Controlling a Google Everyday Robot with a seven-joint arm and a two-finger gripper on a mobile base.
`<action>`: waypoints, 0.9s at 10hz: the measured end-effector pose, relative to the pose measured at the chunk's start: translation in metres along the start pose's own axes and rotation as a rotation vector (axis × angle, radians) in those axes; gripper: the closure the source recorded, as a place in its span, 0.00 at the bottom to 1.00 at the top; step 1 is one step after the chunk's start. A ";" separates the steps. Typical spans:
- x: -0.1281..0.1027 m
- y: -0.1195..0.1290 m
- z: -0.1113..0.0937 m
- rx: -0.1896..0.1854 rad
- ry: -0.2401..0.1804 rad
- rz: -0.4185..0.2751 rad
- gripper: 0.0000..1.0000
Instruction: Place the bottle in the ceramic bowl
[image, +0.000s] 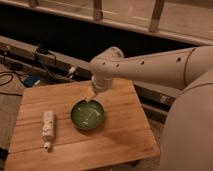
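While the slender cream bottle (48, 126) lies by the wooden bench's (125, 130) left edge, the gripper (90, 94) hangs above the glossy green bowl's (87, 115) far rim; whether it is spread or closed cannot be told.

Gloss on matt wood
Green ceramic bowl (88, 116) shiny; wooden table (122, 135) grained, matt; bottle (48, 125) dull (plastic, seemingly); smooth cream gripper (90, 95) just over bowl's far rim.

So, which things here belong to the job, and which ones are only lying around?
For the job: the bottle, lying on the wooden table; the ceramic bowl; the gripper, above the bowl's far rim.
Just lying about: the cables and a blue object, off the table's left end.
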 end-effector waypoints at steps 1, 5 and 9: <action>0.000 0.000 0.000 0.000 -0.001 0.001 0.20; -0.027 0.018 -0.017 -0.018 -0.004 -0.102 0.20; -0.086 0.082 -0.013 -0.058 -0.001 -0.216 0.20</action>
